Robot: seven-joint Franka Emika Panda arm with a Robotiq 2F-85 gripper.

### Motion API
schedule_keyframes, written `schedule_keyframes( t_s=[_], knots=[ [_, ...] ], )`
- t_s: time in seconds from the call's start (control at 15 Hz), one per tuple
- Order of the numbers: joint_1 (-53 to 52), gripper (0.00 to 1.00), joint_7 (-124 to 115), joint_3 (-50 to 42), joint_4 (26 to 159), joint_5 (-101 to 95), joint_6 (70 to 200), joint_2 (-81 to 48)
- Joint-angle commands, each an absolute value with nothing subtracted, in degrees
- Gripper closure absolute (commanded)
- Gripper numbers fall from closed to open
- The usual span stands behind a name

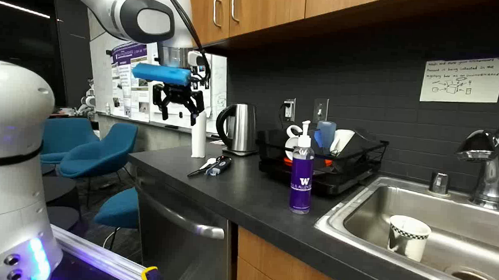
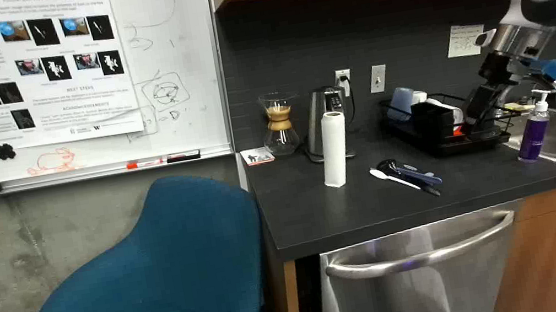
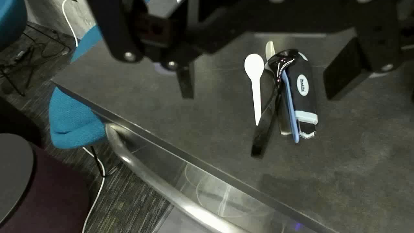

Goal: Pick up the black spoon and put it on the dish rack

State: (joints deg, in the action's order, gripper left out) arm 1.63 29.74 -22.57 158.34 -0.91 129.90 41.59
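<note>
Gripper (image 3: 260, 92) is hanging nearest in the wrist view, fingers standing well apart. Below, the black spoon (image 3: 269, 118) is lying on the counter (image 3: 194, 129) beside a white spoon (image 3: 255, 85); its long axis is running slantwise, handle pointing near-right, bowl far-left in an exterior view, where the dish rack (image 2: 444, 147) is standing farther right.

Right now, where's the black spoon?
In the wrist view, the black spoon lies on the counter right of centre, white spoon to its left, Makita tool to its right.
</note>
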Motion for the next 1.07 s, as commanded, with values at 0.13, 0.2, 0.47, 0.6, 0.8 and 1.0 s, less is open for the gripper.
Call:
schedule_keyframes(
  t_s=[0.13, 0.2, 0.47, 0.6, 0.8, 1.0],
  knots=[
    [2.4, 0.0, 30.2, -21.8, 158.2, -0.2, 129.7, 41.4],
    [2.4, 0.0, 30.2, -21.8, 158.2, -0.2, 129.7, 41.4],
    [1.7, 0.0, 30.4, -22.0, 157.4, 0.3, 131.0, 39.6],
    [1.1, 0.0, 30.0, -22.0, 156.9, 1.0, 132.0, 37.9],
    [0.0, 0.0, 29.4, -21.4, 156.2, 2.3, 134.2, 34.6],
    [-1.1, 0.0, 29.0, -21.2, 155.2, 4.9, 136.0, 30.9]
  ],
)
